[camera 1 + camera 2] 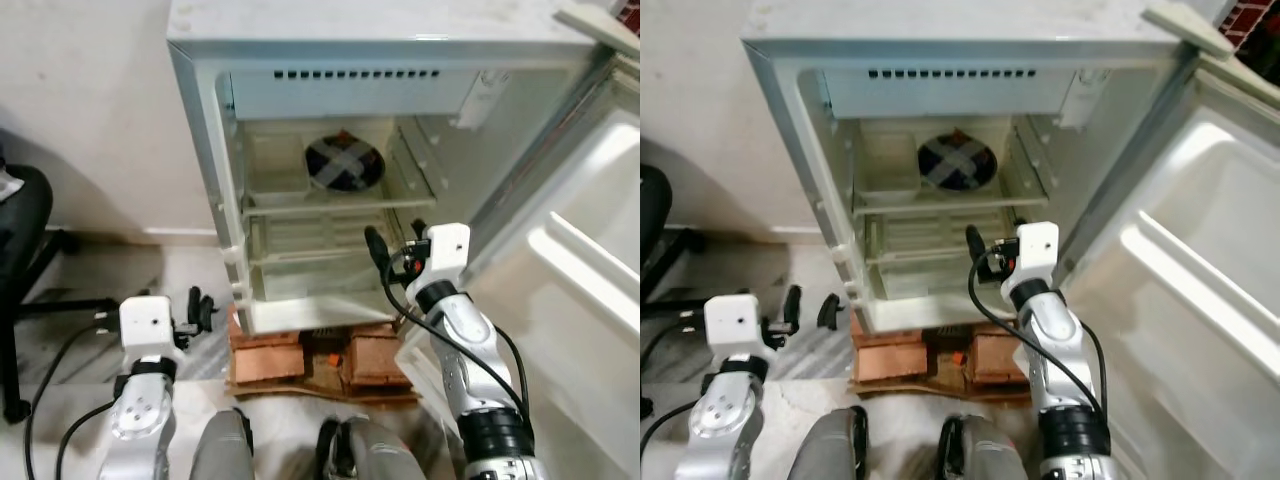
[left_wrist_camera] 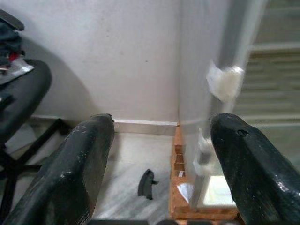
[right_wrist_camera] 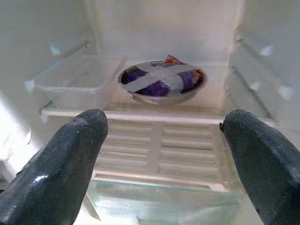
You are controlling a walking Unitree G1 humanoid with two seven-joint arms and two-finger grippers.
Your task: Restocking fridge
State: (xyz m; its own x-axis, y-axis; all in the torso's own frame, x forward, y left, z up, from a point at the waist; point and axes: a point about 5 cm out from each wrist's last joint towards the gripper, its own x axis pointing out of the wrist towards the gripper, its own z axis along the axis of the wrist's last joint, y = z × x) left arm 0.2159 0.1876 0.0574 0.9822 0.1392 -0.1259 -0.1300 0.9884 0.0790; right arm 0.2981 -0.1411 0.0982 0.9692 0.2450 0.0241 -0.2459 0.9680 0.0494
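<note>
Fridge (image 1: 200, 120) open, bowl (image 1: 343, 163) on upper shelf — beyond right pincer (image 1: 396, 243), fingers apart, empty

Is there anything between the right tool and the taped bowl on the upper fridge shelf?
Nothing visible. The right tool, open, points into the open fridge, and the bowl sits in plain sight ahead. The clear tray stands beside the bowl, off the path.

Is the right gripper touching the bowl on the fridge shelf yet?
Apart. The right wrist view shows the right gripper open, with bare shelf between its fingers and the bowl.
</note>
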